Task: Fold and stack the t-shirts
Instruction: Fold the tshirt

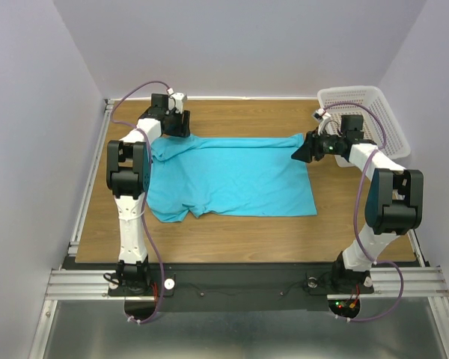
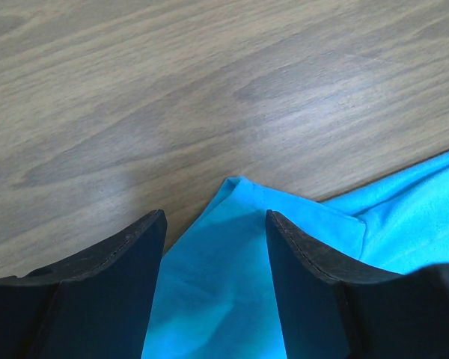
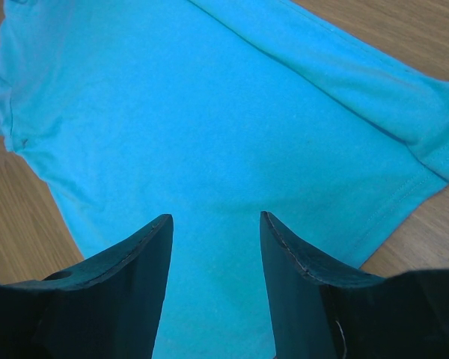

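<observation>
on the table [image 1: 232, 228] the t-shirt [image 1: 232, 176] lies spread flat. left jaws open, straddling its far-left corner; right jaws open over the far-right corner. nothing gripped, probably posed for a paired pinch to fold.

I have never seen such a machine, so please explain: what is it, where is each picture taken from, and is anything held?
Two robot arms stand at a wooden table. One picture looks down from above; the other two come from cameras on the wrists, so the dark shapes are gripper fingers. A turquoise t-shirt lies spread on the table, a white basket at its far right corner. The left gripper is at a shirt corner, the right gripper over the cloth. Both are open; nothing is held.
</observation>
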You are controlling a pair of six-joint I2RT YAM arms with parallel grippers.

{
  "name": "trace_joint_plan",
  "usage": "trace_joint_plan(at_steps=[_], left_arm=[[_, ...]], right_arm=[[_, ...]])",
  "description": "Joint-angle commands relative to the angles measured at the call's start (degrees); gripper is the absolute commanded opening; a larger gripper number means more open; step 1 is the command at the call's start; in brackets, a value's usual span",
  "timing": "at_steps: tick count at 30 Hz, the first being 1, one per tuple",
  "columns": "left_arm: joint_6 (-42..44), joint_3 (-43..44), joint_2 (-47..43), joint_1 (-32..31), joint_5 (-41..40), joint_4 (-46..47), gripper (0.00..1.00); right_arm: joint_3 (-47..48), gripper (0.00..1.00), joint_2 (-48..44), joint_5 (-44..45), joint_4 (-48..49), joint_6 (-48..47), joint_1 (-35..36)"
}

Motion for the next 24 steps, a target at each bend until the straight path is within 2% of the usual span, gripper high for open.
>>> trace_joint_plan(at_steps=[1,4,9,13,14,18,19,21,22,24], left_arm=[[1.28,3.02,-0.59,0.49,1.8,-1.42,0.66],[1.46,3.9,0.2,0.4,2.94,-2.3,0.59],[1.64,4.25,0.47,0.49,3.65,-3.01,0.57],[1.99,4.78,0.64,0.49,4.87,-3.18,0.47],[1.99,4.95,0.56,0.49,5.14,-3.36,0.4],[2.16,5.83,0.47,0.4,6.2,-3.53,0.27],[2.25,6.1,0.38,0.49,6.55,-3.53,0.19],[2.34,6.36,-0.06,0.49,7.25,-3.27,0.11],[2.34,6.36,-0.58,0.49,7.25,-3.01,0.0],[2.43,6.36,-1.11,0.4,7.6,-2.66,0.0]], right_arm=[[0.12,0.56,-0.05,-0.89,0.71,-0.52,-0.63],[0.12,0.56,-0.05,-0.89,0.71,-0.35,-0.72],[0.3,0.56,0.12,-1.15,0.71,-0.26,-0.8],[0.3,0.56,0.12,-1.42,0.71,-0.09,-1.07],[0.3,0.56,0.21,-1.33,0.71,-0.09,-0.98],[0.3,0.56,0.12,-1.59,0.71,0.0,-1.16],[0.3,0.56,0.12,-1.59,0.71,0.09,-1.24],[0.3,0.56,0.12,-1.59,0.71,0.09,-1.33],[0.39,0.56,0.12,-1.68,0.71,0.18,-1.42],[0.39,0.56,0.12,-1.59,0.71,0.09,-1.51]])
